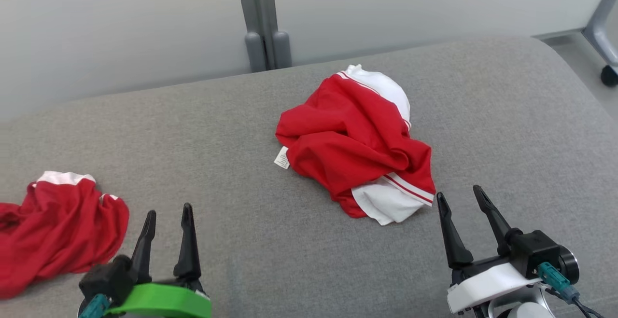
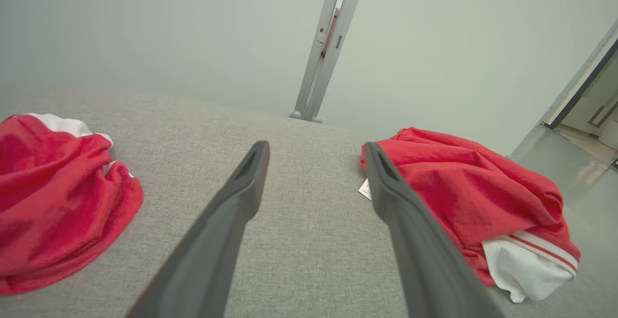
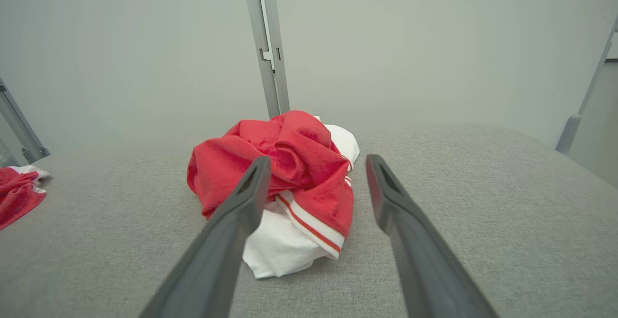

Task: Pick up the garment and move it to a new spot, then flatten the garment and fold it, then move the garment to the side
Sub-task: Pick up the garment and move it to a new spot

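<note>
A crumpled red and white garment (image 1: 359,144) lies in a heap near the middle of the grey cushioned surface (image 1: 270,241), a small white label at its left edge. It lies ahead and right in the left wrist view (image 2: 463,197) and straight ahead in the right wrist view (image 3: 285,173). My right gripper (image 1: 462,204) stands open just below and right of the heap, holding nothing. At the lower left my left gripper (image 1: 168,219) is open and empty, between the two heaps of cloth.
A second red and white garment (image 1: 53,226) lies bunched at the left edge of the surface (image 2: 58,192) (image 3: 19,192). A grey post (image 1: 263,23) rises behind the surface against a pale wall. A chair caster (image 1: 609,74) shows at the far right.
</note>
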### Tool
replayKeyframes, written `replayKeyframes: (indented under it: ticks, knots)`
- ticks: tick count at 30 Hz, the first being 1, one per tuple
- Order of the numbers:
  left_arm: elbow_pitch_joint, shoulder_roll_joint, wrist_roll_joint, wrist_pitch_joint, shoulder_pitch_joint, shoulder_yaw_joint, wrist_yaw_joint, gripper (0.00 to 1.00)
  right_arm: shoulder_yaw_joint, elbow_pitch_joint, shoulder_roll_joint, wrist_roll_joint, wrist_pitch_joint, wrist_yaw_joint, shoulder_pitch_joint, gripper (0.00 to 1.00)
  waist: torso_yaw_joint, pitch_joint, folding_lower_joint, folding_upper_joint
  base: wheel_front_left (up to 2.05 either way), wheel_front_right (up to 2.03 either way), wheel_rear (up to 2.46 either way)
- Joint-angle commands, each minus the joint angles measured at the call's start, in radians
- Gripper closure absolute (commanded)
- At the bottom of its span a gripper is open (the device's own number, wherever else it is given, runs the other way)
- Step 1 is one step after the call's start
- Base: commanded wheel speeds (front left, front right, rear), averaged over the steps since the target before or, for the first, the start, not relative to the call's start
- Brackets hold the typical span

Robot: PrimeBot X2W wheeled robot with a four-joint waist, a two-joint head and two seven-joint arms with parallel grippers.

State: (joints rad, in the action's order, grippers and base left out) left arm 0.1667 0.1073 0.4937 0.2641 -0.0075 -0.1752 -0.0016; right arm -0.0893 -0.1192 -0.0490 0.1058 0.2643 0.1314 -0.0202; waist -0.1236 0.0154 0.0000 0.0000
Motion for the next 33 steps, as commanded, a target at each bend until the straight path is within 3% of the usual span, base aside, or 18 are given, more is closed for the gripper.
replayKeyframes:
  ticks: [1,9,18,33]
  knots:
    - [-0.017,-0.012,-0.034,0.000,0.049,0.027,-0.016,0.00,0.001,-0.003,-0.002,-0.003,0.000,-0.001,-0.023,0.00,0.085,-0.094,0.0000,0.0000,0.00,0.00,0.00]
    - [-0.072,-0.055,-0.136,0.000,0.235,0.153,-0.083,0.00,-0.013,-0.014,-0.002,0.001,0.000,-0.001,-0.068,0.00,0.072,-0.143,0.0000,0.0000,0.00,0.00,0.00]
    - [-0.093,-0.056,-0.156,0.000,0.291,0.145,-0.081,0.00,-0.003,-0.018,-0.002,0.008,0.000,-0.001,-0.104,0.00,0.070,-0.162,0.0000,0.0000,0.00,0.00,0.00]
    - [-0.093,-0.056,-0.161,0.000,0.288,0.124,-0.117,0.00,-0.007,-0.032,-0.002,0.024,0.000,-0.001,-0.097,0.00,0.078,-0.154,0.0000,0.0000,0.00,0.00,0.00]
